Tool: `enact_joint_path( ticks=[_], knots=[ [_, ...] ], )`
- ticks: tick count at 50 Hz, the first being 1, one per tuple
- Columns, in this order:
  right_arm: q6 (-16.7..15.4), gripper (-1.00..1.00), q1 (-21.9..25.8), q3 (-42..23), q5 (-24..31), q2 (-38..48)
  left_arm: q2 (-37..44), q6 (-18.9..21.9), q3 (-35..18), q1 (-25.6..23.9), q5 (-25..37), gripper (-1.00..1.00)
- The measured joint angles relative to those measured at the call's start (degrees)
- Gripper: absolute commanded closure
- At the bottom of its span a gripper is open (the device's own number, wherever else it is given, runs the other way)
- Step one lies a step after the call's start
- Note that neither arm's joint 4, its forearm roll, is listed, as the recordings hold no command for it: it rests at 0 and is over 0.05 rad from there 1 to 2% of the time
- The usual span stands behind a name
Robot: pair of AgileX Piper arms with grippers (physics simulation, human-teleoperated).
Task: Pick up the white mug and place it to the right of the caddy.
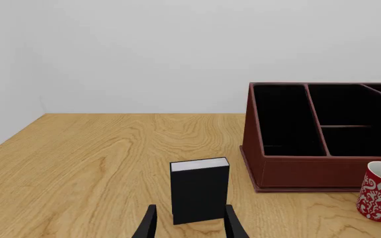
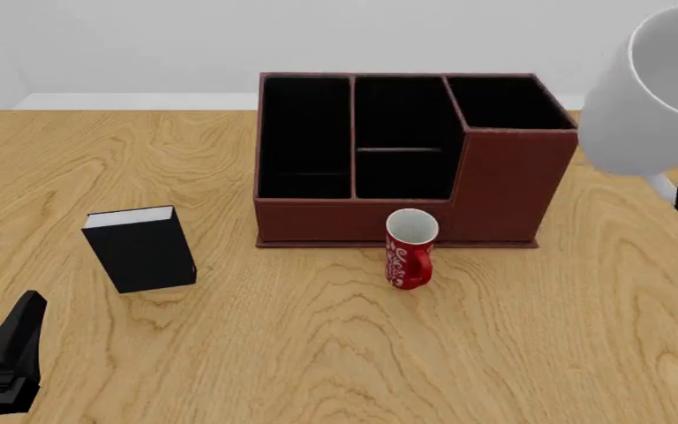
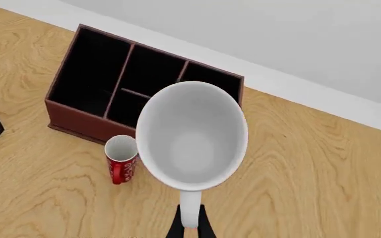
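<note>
The plain shiny white mug [image 3: 192,136] is held high in the air by its loop handle, which is pinched between the closed fingers of the right gripper [image 3: 189,227], so it can be carried over. The left gripper [image 1: 189,223] is kept low and open, holding nothing. Further off, a small black book [image 2: 141,247] and a red mug with white patterns [image 2: 410,249] are seen. Behind them the big reddish-brown box caddy [image 2: 401,159] is standing; the wooden table [image 2: 621,300] to its right is where the mug is probably meant to be set.

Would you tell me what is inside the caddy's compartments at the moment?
The caddy shows only bare black lining in its open compartments. From the right wrist view, the white mug held by the right gripper covers part of the taller section.
</note>
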Motion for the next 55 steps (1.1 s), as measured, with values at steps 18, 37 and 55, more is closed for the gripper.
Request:
enact_joint_path(
  ticks=[18,37,55],
  knots=[
    [-1.05,1.0,-6.96,0.74,2.41,-4.14,0.0,0.0,0.0,0.0,0.0,-1.0],
    [-0.91,1.0,-13.5,1.51,2.16,-5.39,0.0,0.0,0.0,0.0,0.0,-1.0],
    [-0.58,1.0,-18.77,1.75,-0.54,-3.46,0.0,0.0,0.0,0.0,0.0,-1.0]
  ],
)
